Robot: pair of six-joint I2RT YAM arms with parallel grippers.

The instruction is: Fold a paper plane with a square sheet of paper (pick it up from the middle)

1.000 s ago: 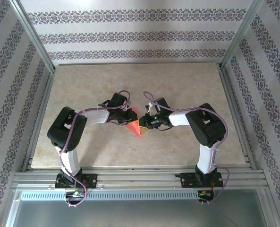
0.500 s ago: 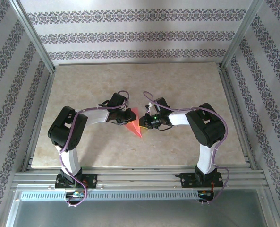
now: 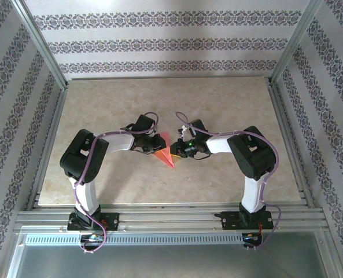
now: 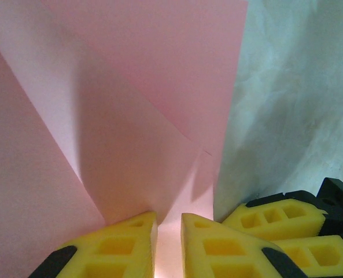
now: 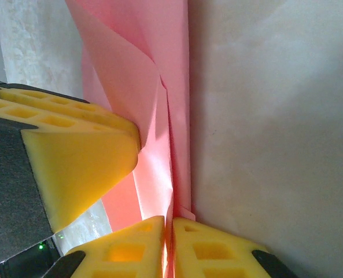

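Working on the pink paper plane from either side, left hand and right hand both slightly open at it.

Centre of the worktop: the paper plane lies between the two arms, tip toward the bottom of the frame. The left gripper meets its left edge and the right gripper its right edge. In the left wrist view the paper spreads across the upper left, dropping between the fingers at bottom centre. In the right wrist view it climbs from the bottom fingers to the top.
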